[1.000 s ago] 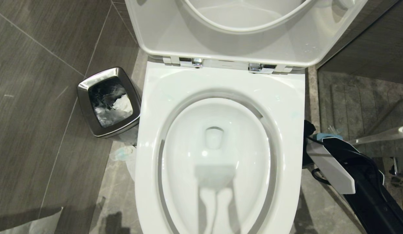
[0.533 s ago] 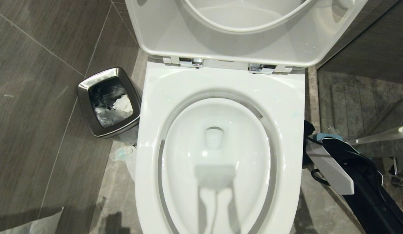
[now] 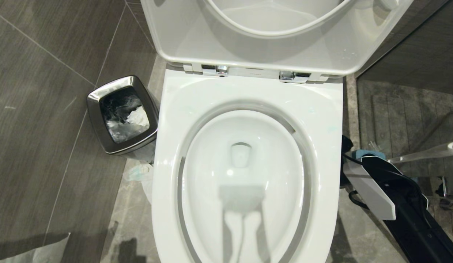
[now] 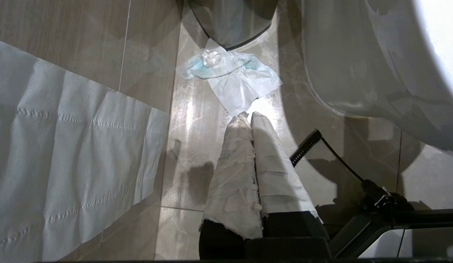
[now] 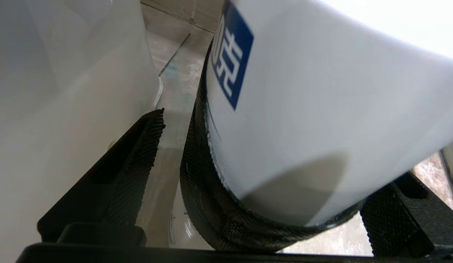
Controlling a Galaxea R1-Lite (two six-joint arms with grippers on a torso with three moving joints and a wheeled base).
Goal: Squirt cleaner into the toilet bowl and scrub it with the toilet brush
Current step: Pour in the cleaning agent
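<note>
While spread, the right fingers (image 5: 138,160) flank a white bottle (image 5: 321,120).

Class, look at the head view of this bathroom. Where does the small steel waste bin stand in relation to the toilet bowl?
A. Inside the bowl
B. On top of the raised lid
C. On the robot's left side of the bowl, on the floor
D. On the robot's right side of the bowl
C: the steel waste bin stands on the light floor tiles beside the toilet bowl, on the robot's left side.
</note>
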